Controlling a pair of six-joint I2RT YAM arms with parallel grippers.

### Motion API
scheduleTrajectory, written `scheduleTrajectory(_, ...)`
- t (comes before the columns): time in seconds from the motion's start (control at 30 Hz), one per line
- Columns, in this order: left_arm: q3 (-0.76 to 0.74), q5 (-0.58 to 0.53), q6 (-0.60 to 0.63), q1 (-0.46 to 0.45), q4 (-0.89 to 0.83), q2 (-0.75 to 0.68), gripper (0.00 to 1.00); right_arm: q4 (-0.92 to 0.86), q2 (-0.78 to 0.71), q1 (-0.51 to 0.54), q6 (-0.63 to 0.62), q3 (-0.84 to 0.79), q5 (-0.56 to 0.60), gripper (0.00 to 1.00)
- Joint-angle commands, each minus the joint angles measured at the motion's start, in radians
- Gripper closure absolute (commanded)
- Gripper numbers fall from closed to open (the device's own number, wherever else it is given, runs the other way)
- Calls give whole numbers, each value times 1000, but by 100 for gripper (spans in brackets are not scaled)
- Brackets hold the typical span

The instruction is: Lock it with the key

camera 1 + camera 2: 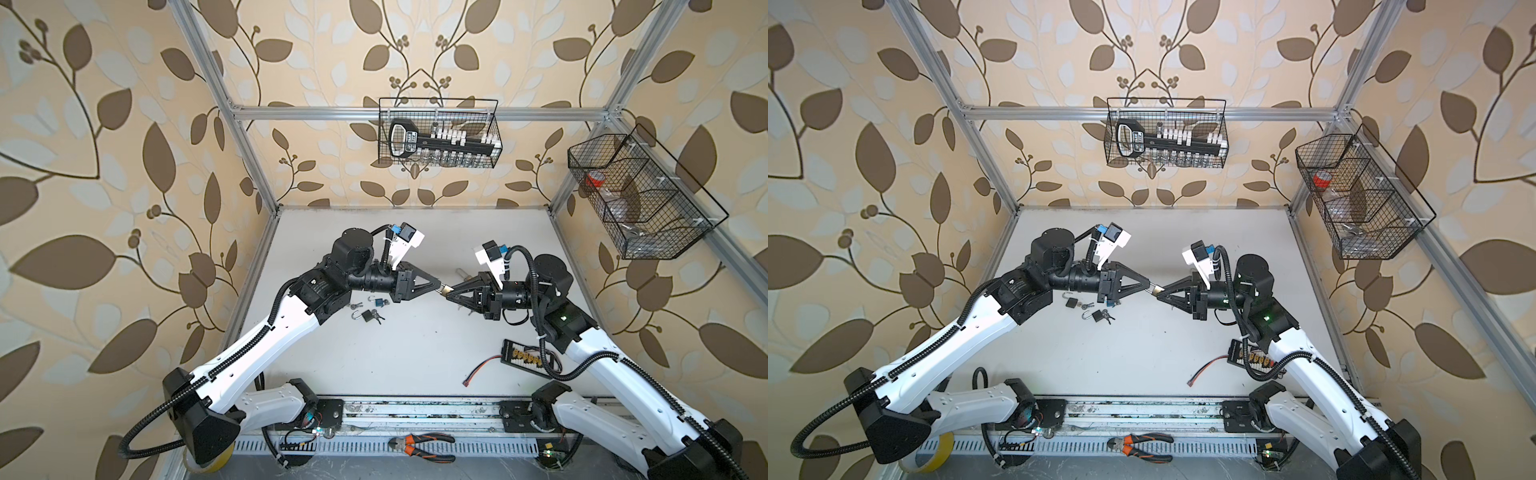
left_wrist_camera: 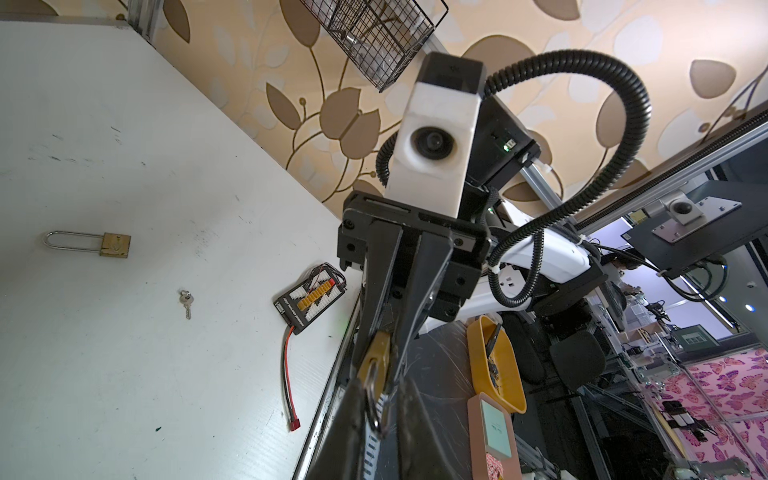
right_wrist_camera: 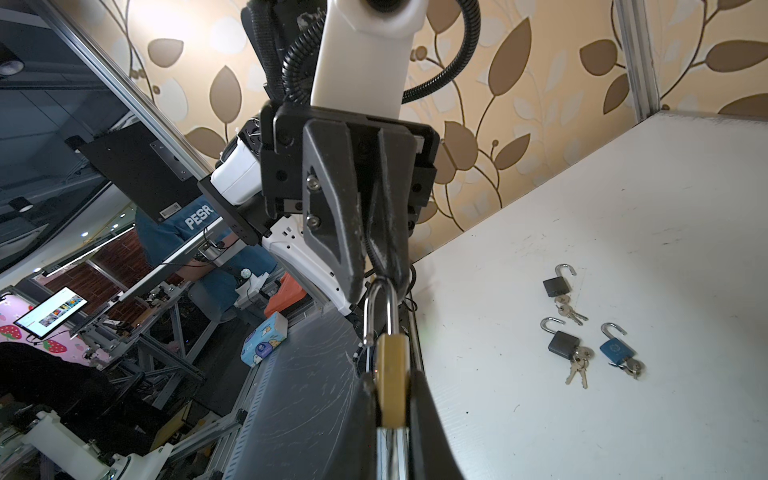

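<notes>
A small brass padlock (image 3: 390,365) hangs in mid-air between my two grippers in both top views (image 1: 444,290). My right gripper (image 3: 390,380) is shut on its brass body. My left gripper (image 2: 380,388) is closing on the steel shackle (image 3: 380,307), at the top of the loop. One leg of the shackle ends free outside the body, so the padlock stands open. I see no key in this padlock. A loose key (image 2: 185,301) lies on the white table (image 2: 124,374).
Three open padlocks with keys, two black (image 3: 557,284) (image 3: 563,343) and one blue (image 3: 615,349), lie under the left arm. A long-shackle brass padlock (image 2: 112,245) and a black connector board (image 2: 309,301) with a red lead lie on the right side. Wire baskets (image 1: 440,133) hang on the walls.
</notes>
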Motion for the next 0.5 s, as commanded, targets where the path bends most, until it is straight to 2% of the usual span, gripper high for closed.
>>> scheduleTrajectory(0.0,8,19,21,-7,26,-30,89,-16,-14,-4,-22,35,5,100)
scheduleTrajectory(0.33,8,19,26,-7,20,-37,96,-15,-14,-3,-13,45,-7,100)
scheduleTrajectory(0.47,8,19,34,-7,19,-42,100,41,-16,-3,42,35,-31,100)
